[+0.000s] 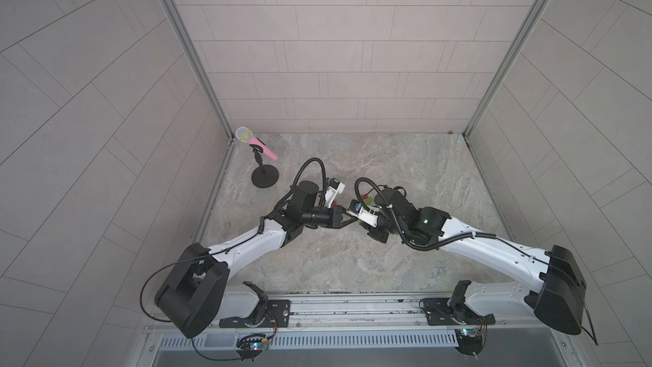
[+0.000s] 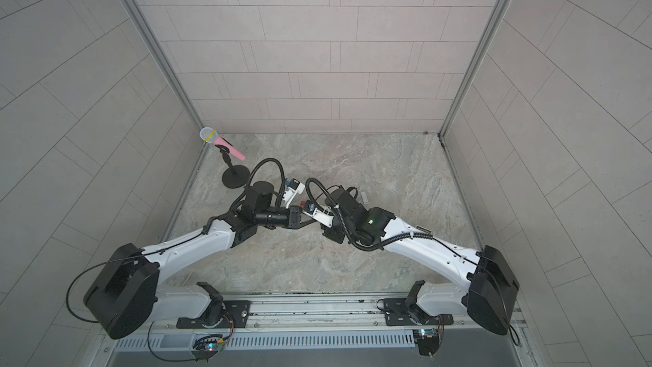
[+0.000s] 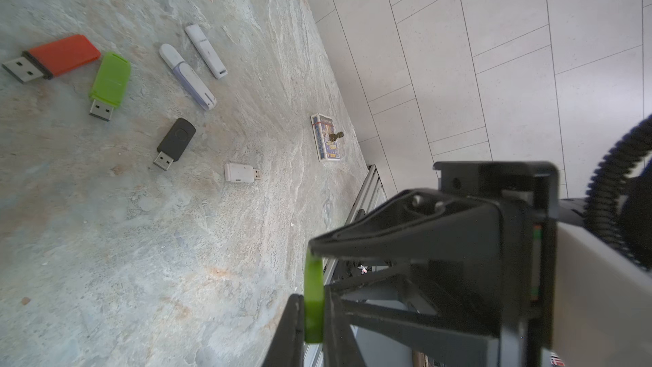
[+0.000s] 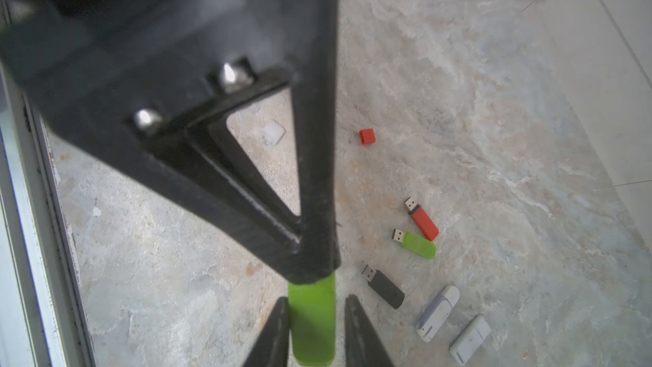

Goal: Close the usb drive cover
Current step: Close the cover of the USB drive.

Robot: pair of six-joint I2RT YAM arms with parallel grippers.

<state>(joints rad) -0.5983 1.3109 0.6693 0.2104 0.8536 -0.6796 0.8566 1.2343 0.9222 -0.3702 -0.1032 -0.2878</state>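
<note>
The left pincer [image 3: 313, 298] is clamping a green usb drive [image 3: 314, 277] above the bench [image 3: 158, 241]. The right pincer [image 4: 317, 300] is gaping apart around its other end. The cover's seating is hidden, so it is possibly risking slipping off half-pushed.

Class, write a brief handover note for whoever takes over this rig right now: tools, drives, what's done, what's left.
Left tool: shut on the held drive, a green one, off the table.
Right tool: open, jaws straddling the same drive, with a gap on one side.
On the table: red drive, green drive, black drive and white drive, plugs bare; a red cap lies loose.
Done: unclear; the held drive's ends are hidden.
Left: probably capping the four bare drives.
</note>
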